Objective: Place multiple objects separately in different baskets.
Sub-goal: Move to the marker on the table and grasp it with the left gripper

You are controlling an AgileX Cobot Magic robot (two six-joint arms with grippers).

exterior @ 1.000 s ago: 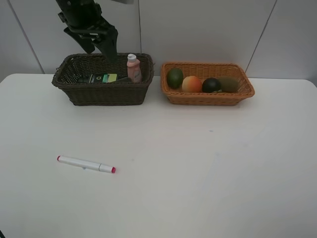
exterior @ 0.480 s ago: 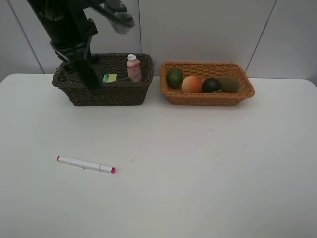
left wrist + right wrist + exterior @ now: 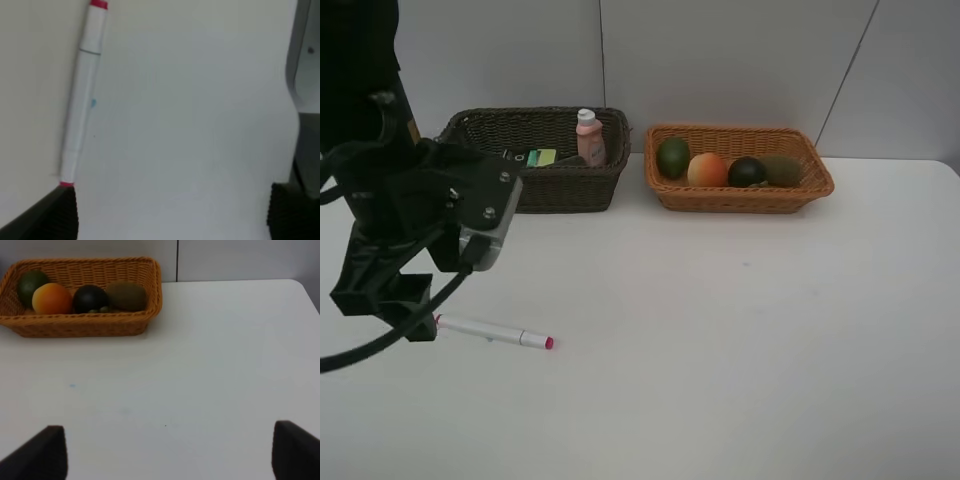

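left tool (image 3: 170, 212) wide, empty | right tool (image 3: 170, 452) wide, empty | marker (image 3: 492, 331) end arm-hidden

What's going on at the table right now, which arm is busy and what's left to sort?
The left gripper hangs open over the white pink-tipped marker, the only item lying on the white table. The dark brown wicker basket holds the pink white-capped bottle and a dark-green box. The light orange-tan wicker basket holds four fruits. The right gripper is open, holding nothing.

Both tools (image 3: 170, 210) wide open, empty
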